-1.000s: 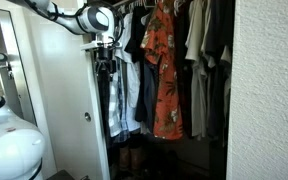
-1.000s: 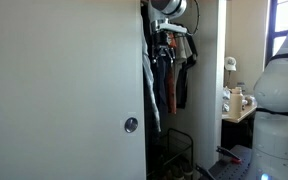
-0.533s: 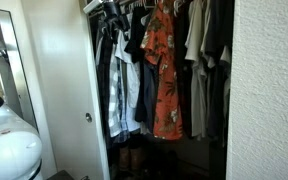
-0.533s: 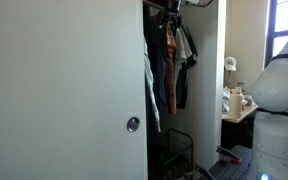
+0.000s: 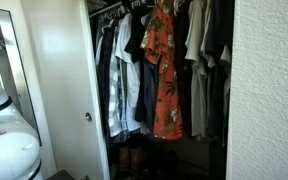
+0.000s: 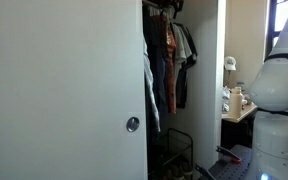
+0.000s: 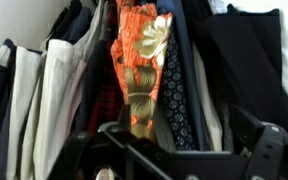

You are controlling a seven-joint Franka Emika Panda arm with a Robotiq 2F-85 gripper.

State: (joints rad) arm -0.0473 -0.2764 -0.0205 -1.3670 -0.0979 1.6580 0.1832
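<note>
The gripper has lifted to the top edge of the exterior views within the last second. The wrist view and the top of the second exterior view now show the gripper (image 7: 174,140), its jaws spread wide and empty. The orange floral shirt (image 5: 164,70) hangs on the closet rail, with dark garments (image 5: 134,60) to its left and pale shirts (image 5: 196,40) to its right. It seems untouched, though the wrist view is blurred, so the work on the clothes stands at no contact.

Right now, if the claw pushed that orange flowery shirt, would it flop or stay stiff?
The orange shirt would probably flop, since it hangs in loose folds. Pushed, it would likely swing aside, as it only hangs from its top. It looks thin, so probably light, though the dark clothes beside it may crowd it.
</note>
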